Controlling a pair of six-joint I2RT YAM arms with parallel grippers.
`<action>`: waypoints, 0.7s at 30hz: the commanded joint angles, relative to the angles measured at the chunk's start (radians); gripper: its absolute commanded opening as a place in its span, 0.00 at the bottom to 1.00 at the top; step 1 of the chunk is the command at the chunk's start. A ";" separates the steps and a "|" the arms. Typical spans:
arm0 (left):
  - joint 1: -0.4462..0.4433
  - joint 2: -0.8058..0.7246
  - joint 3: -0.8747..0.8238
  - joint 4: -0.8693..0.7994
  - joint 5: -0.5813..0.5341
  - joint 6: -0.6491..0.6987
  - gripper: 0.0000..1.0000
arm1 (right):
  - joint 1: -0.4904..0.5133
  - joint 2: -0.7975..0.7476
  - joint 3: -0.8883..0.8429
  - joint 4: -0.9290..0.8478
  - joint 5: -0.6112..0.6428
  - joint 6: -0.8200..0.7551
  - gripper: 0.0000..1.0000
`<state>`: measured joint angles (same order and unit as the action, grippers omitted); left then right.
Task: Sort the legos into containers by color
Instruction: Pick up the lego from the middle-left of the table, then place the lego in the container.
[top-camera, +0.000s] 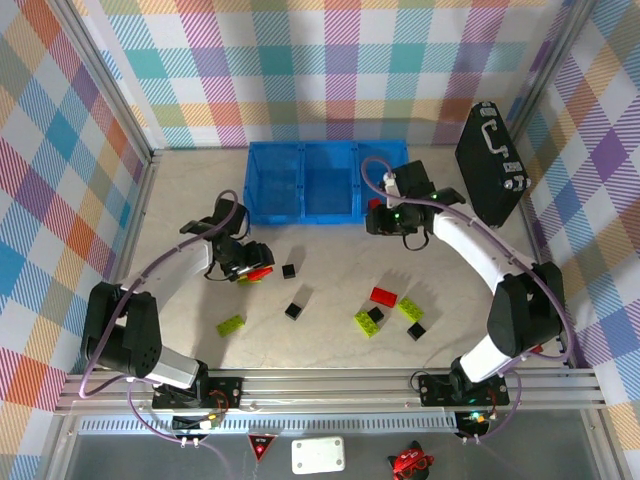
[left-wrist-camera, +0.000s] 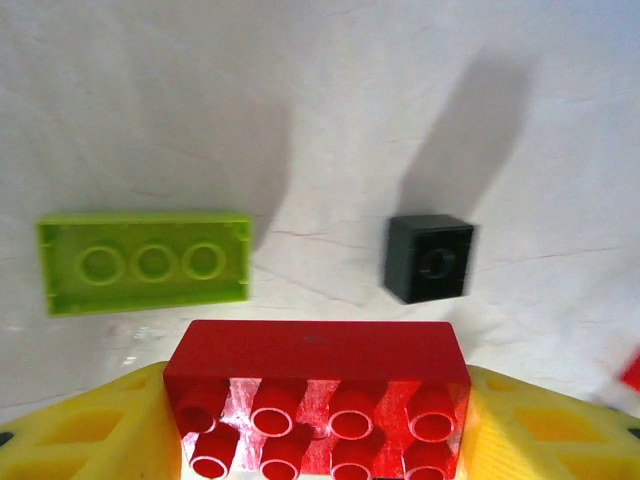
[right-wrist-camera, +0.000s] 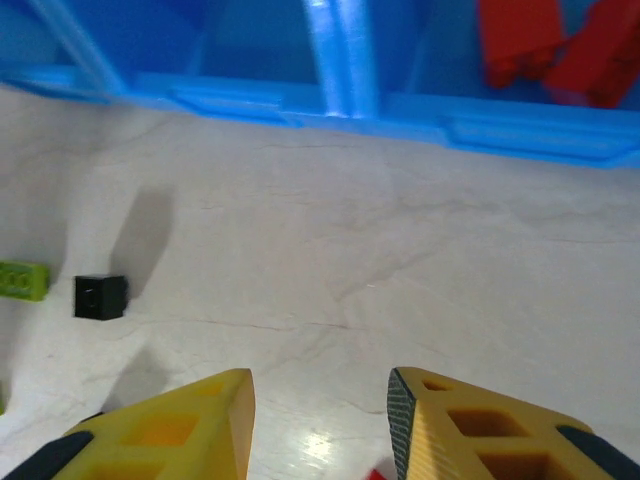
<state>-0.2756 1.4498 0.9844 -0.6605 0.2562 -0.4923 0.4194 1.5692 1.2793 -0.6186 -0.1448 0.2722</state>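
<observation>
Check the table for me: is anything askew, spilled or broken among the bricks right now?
Nothing spilled or broken. One small oddity: the lime brick on the table just beyond the left gripper lies upside down, hollow underside up. The red brick sits squarely between that gripper's fingers.

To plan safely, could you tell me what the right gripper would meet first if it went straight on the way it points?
Probably the near wall of the blue bin, close to a divider; bare table lies between. If the right gripper is angled downward, it might touch the table first.
</observation>
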 joint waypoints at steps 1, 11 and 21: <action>0.026 -0.047 -0.023 0.118 0.141 -0.131 0.60 | 0.036 -0.023 -0.049 0.134 -0.075 0.060 0.41; 0.039 -0.114 -0.122 0.455 0.251 -0.470 0.58 | 0.193 -0.049 -0.198 0.512 -0.106 0.180 0.44; 0.039 -0.179 -0.186 0.658 0.260 -0.705 0.57 | 0.323 -0.029 -0.279 0.847 -0.117 0.178 0.44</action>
<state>-0.2451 1.3117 0.8227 -0.1009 0.4896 -1.0813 0.7204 1.5581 1.0245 0.0563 -0.2348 0.4454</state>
